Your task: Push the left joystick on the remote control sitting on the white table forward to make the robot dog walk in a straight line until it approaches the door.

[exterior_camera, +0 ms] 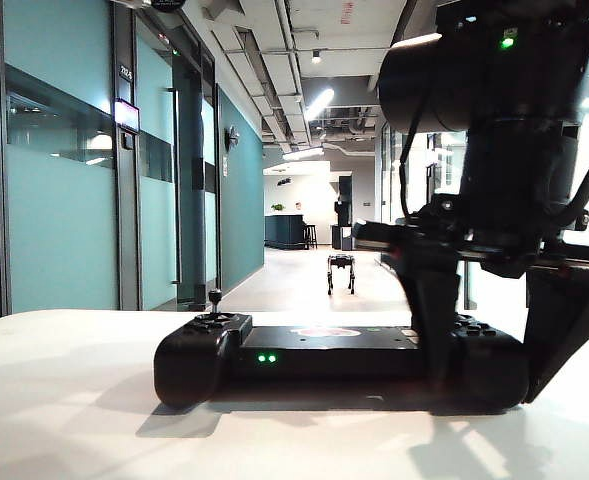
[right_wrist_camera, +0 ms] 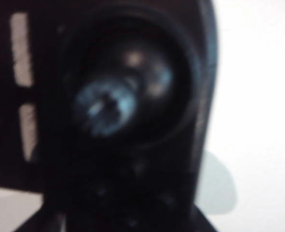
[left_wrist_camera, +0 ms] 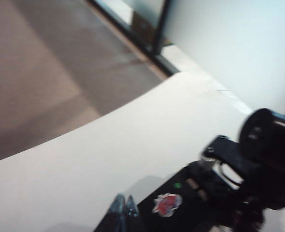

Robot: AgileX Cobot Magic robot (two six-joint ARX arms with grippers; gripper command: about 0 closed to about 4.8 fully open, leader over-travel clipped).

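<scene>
Black gamepad-style remote control (exterior_camera: 339, 355) is straddled lower right by the right gripper (exterior_camera: 489, 330), jaws apart; the thin black left joystick (exterior_camera: 215, 300) stands untouched at centre-left; left gripper's (left_wrist_camera: 124, 212) jaws are shut.

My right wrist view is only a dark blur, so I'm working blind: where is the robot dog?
Observer: The robot dog stands far down the corridor, beyond the white table.
Operator: Is anything on the left joystick?
Observer: No. The left joystick stands upright and untouched. The left end effector, shut, hovers by the edge of the remote control.
Operator: And my right end effector?
Observer: The right end effector straddles the remote control's right handle, fingers apart.
</scene>
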